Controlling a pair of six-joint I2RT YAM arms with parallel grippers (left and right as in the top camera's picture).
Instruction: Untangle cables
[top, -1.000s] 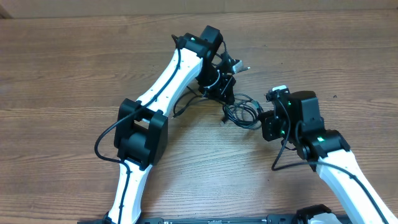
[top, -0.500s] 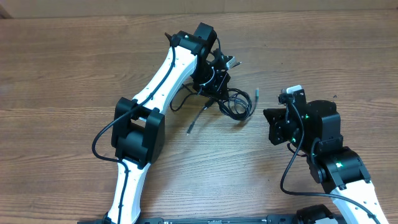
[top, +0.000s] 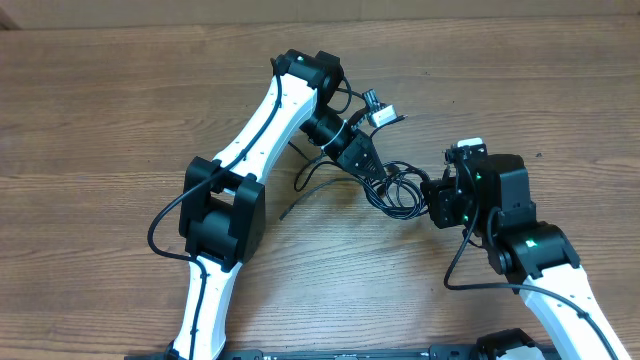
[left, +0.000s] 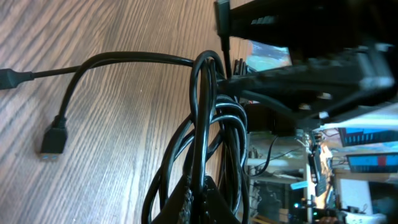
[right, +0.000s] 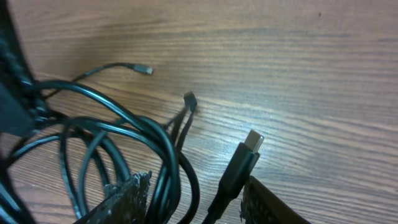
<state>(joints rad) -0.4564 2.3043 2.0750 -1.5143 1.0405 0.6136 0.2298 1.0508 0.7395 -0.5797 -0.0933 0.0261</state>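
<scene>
The cables (top: 395, 185) hang as a knot of loops above the wooden surface (top: 120, 100), between the two arms. The left hand (top: 367, 164) is clamped tight on several strands at the edge of the knot nearer its own arm. In its wrist view the cords run straight into the pads.

The right hand (top: 432, 198) sits at the opposite side of the knot with its fingers apart. Loops and a flat silver-tipped plug (right: 252, 140), probably USB-C, lie in the gap unpinched.

The cords look light, limp and smooth-jacketed. They should drape, slip through a loose pinch, and drag the whole bundle along rather than resist. The plug ends are the only stiff parts. I judge the best hold for the right hand is the cord just behind that plug, pulling away from the left hand's anchor.
</scene>
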